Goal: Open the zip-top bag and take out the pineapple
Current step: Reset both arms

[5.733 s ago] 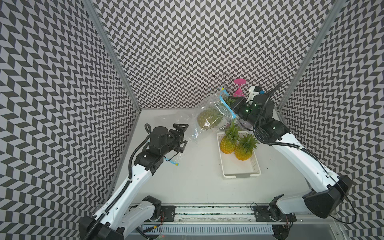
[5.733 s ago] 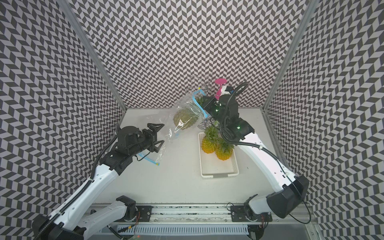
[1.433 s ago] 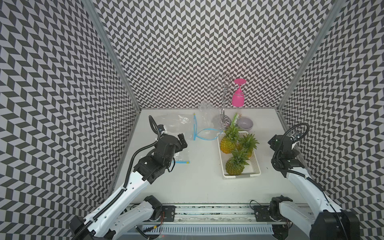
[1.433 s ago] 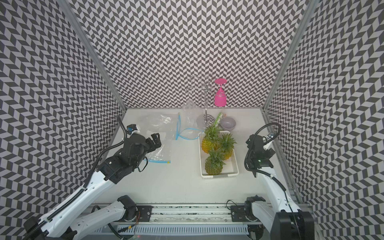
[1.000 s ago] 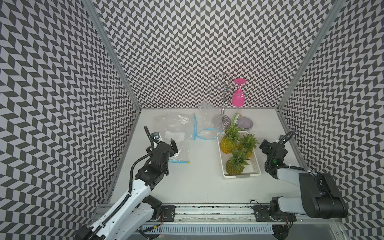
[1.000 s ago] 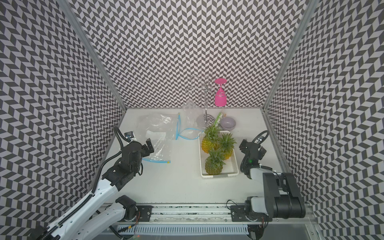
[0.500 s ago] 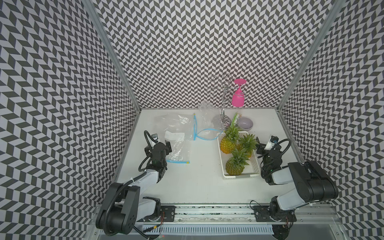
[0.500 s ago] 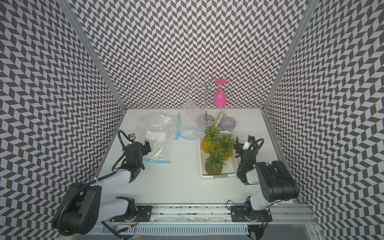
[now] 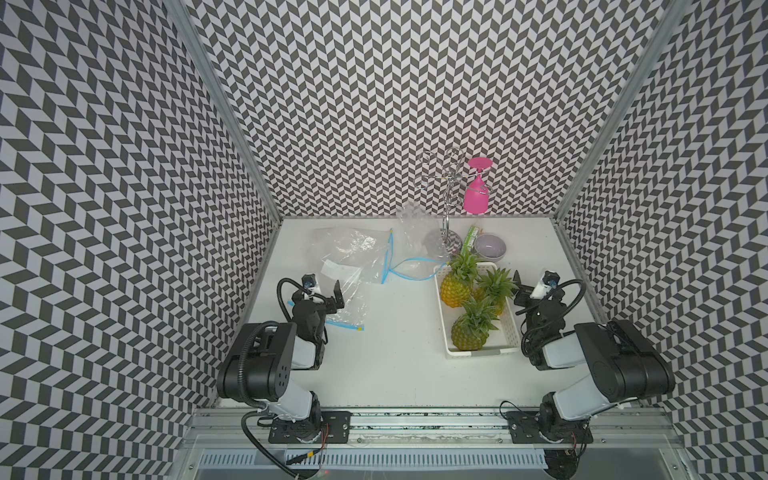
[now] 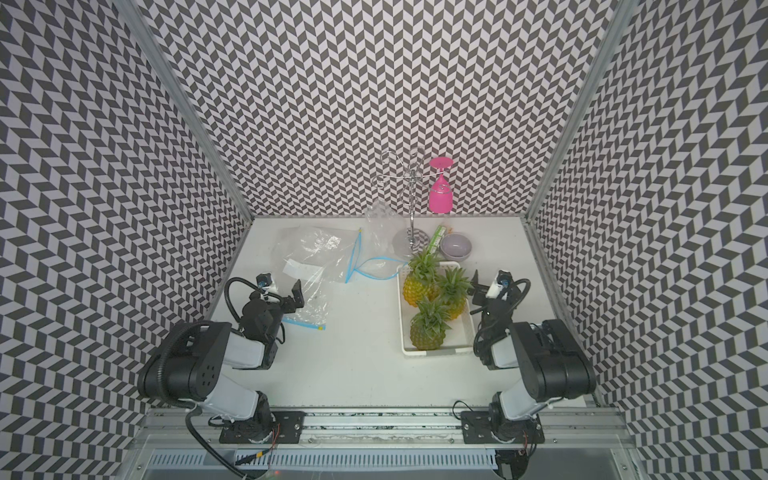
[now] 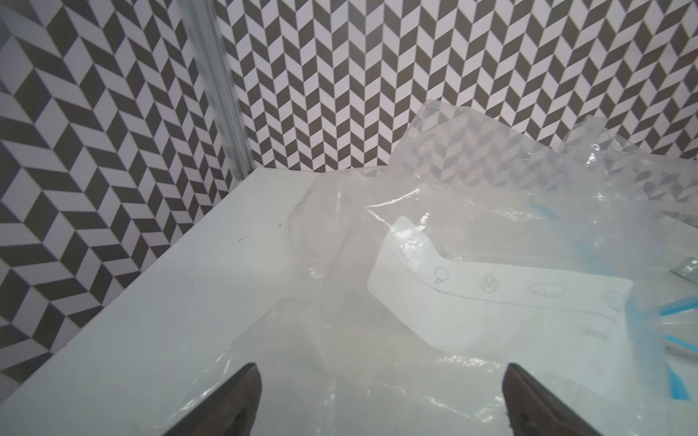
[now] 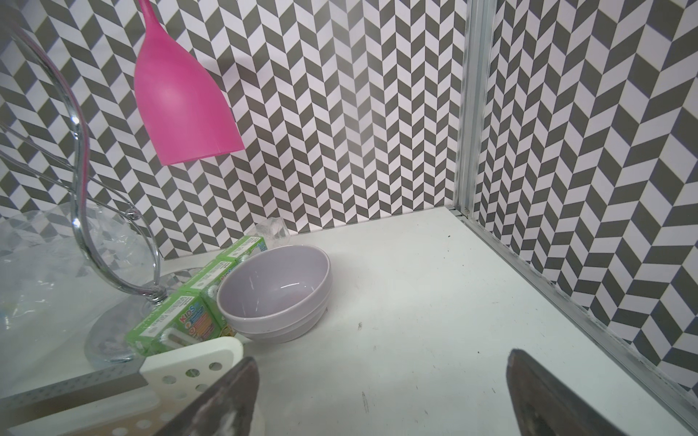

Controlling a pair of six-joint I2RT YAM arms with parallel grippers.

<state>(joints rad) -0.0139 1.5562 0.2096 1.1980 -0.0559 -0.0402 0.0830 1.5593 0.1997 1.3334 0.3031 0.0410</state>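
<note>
Right of centre on the surface (image 9: 395, 374), three pineapples (image 9: 469, 338) are seen in both top views, all upright in a white perforated tray (image 9: 473, 353) (two at the far end, one nearer the front) and clear of any plastic.

Crumpled clear zip-top bags (image 9: 353, 253) are spread across the far left part of the surface. One blue zip track (image 9: 415, 265) is looped open and ends just beside the tray's far left corner.

On the left end effector (image 9: 324, 296) the jaws are spread wide and nothing is gripped. It is parked low over the near edge of a bag. In the left wrist view, film and a white label panel (image 11: 491, 287) are seen ahead of the fingers (contact cannot be confirmed).

On the right end effector (image 9: 527, 291) the jaws are equally wide, nothing gripped, just beside the tray's right wall over bare surface.

Behind the tray, a lilac bowl (image 12: 275, 287) is set just beside green juice boxes (image 12: 177, 317), next to a wire rack (image 9: 449, 195) from which a pink glass (image 9: 476, 195) is hung upside down.
</note>
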